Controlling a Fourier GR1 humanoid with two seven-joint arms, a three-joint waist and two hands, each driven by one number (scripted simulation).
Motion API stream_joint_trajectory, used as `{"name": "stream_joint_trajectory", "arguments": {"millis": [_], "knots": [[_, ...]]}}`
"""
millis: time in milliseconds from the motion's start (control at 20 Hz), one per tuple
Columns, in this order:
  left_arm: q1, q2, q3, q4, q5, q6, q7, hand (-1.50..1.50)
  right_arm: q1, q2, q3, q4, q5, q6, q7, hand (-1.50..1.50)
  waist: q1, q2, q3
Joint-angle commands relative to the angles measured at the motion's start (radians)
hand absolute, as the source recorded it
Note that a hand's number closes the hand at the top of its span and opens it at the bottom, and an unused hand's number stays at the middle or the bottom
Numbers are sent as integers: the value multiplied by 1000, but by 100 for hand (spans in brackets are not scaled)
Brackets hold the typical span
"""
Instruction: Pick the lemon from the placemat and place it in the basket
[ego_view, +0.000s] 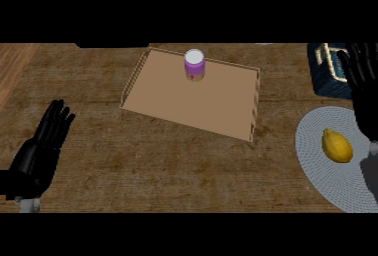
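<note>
**Lemon on placemat, both hands free**

The lemon (337, 145) lies on the grey round placemat (317, 165) at the right edge of the brown worktop (170, 165), its long axis running near to far. It is untouched by either hand.

The basket (193, 97), a shallow tan tray with low walls, sits at the far centre of the worktop, well apart from the placemat on its right. A small purple container with a white lid (194, 64) stands upright inside the basket near its far wall.

The right hand (361, 65) shows at the far right, above the placemat, fingers straight and spread, holding nothing. It overlaps a dark blue box with pale trim (328, 70) at the far right corner.

The left hand (40, 150) rests at the near left edge, fingers straight and pointing away, holding nothing
</note>
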Motion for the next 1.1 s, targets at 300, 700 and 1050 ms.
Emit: {"name": "stream_joint_trajectory", "arguments": {"millis": [300, 700, 1050], "knots": [[-76, 52, -4, 99, -17, -15, 127, 0, -135, -196, -7, 67, -103, 612, -262, 150, 30, 6, -15], [-195, 62, 16, 226, -31, -24, 221, 0, 107, -86, 88, 99, 304, 633, -794, -150, -13, -25, -21], [-214, 44, 29, 240, -41, -45, 244, 0, 54, -289, 16, -36, 220, 720, -368, -150, -12, -34, -25]]}}
